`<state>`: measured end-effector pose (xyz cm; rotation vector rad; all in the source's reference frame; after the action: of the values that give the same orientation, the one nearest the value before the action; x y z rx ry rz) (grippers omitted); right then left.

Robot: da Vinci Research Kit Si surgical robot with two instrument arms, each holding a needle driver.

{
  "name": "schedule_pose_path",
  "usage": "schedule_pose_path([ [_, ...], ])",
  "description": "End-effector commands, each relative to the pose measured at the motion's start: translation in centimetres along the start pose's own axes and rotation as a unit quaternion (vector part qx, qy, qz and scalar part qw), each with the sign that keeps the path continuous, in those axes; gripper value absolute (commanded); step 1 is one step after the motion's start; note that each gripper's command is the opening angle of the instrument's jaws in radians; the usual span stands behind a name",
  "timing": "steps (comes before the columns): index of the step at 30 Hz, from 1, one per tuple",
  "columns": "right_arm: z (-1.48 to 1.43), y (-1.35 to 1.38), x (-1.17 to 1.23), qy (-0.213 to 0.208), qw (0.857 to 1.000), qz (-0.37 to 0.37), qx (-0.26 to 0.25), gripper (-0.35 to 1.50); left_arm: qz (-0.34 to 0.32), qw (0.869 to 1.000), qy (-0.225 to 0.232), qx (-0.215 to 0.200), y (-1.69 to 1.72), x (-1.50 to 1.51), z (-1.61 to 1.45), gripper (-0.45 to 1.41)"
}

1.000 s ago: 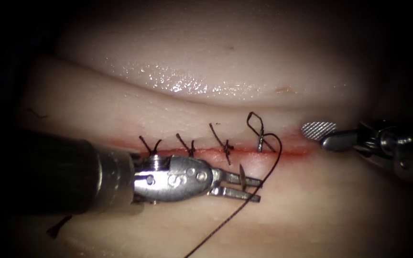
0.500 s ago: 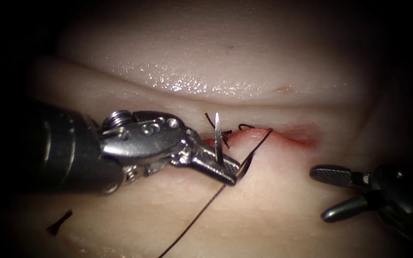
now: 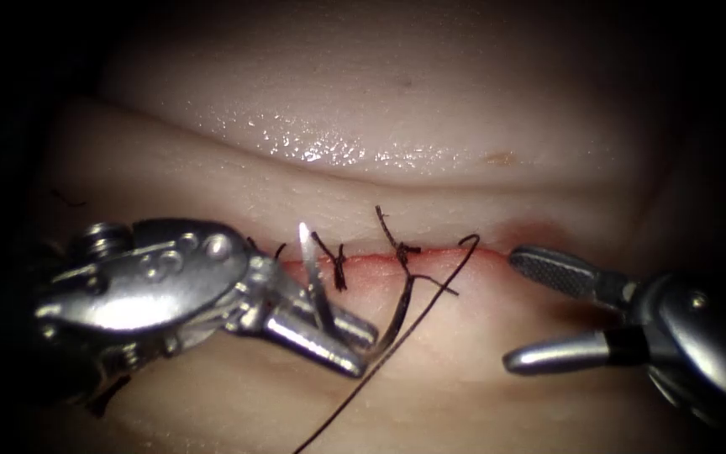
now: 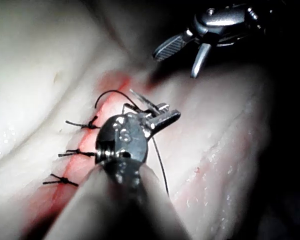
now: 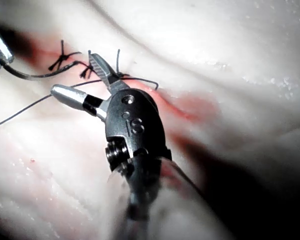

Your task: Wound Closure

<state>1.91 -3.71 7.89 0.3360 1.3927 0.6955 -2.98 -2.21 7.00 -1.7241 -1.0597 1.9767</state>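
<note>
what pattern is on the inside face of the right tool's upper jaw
A fine cross-hatched grid, clearest in the endoscope view on the right tool, whose jaws stand open.

- Surgical training bench, lab setup, no patient: pale slab of pork tissue (image 3: pixel 397 109) under endoscope light, dark all round.
- Straight cut (image 3: pixel 430 256) with red fluid, several dark knotted stitches (image 3: pixel 338 265) across it.
- Two steel wristed robotic needle drivers, left tool (image 3: pixel 342 336) and right tool (image 3: pixel 518 311), work at the cut.
</note>
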Motion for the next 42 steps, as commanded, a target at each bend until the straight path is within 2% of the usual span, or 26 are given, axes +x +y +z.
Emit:
schedule_pose_path([
  [1,0.17,0.06,-0.06,-0.015,1.000,-0.001,-0.019,0.78,0.021,1.000,-0.004,0.015,0.07,-0.03,0.09,-0.45],
  [3,0.22,0.13,-0.09,-0.038,0.999,-0.004,-0.032,0.54,0.034,0.999,-0.008,0.026,0.19,-0.03,0.11,-0.45],
  [5,0.26,0.23,-0.13,-0.063,0.997,-0.017,-0.049,0.51,0.045,0.998,-0.012,0.038,0.29,-0.04,0.13,-0.45],
  [6,0.33,0.36,-0.24,-0.091,0.994,-0.029,-0.059,0.81,0.072,0.995,-0.023,0.071,0.39,-0.02,0.13,-0.45],
  [7,0.36,0.39,-0.31,-0.102,0.992,-0.034,-0.059,0.90,0.088,0.991,-0.033,0.098,0.42,0.02,0.11,-0.45],
  [13,0.55,0.29,-0.47,-0.124,0.990,-0.044,-0.045,0.88,0.151,0.969,-0.062,0.185,0.56,0.18,0.07,-0.45],
  [18,0.75,0.25,-0.47,-0.144,0.987,-0.043,-0.049,0.78,0.165,0.966,-0.067,0.189,0.70,0.28,0.11,-0.45],
  [20,0.78,0.28,-0.43,-0.145,0.987,-0.041,-0.051,0.68,0.170,0.965,-0.067,0.188,0.73,0.31,0.13,-0.45],
  [21,0.79,0.31,-0.39,-0.145,0.987,-0.038,-0.053,0.49,0.174,0.964,-0.069,0.188,0.77,0.33,0.12,-0.45],
  [24,0.82,0.35,-0.37,-0.151,0.986,-0.036,-0.063,0.44,0.176,0.964,-0.068,0.189,0.82,0.36,0.12,-0.45],
  [27,0.87,0.32,-0.46,-0.174,0.981,-0.042,-0.072,0.31,0.180,0.963,-0.068,0.191,0.87,0.39,0.11,-0.45],
  [30,0.92,0.24,-0.71,-0.216,0.972,-0.058,-0.069,0.16,0.184,0.962,-0.067,0.192,0.91,0.43,0.10,-0.45],
  [36,0.85,0.22,-1.05,-0.257,0.961,-0.080,-0.068,0.16,0.191,0.960,-0.066,0.194,0.95,0.47,0.09,-0.45],
  [42,0.66,0.31,-1.15,-0.266,0.957,-0.076,-0.087,0.16,0.193,0.959,-0.068,0.198,0.98,0.47,0.08,-0.45],
])
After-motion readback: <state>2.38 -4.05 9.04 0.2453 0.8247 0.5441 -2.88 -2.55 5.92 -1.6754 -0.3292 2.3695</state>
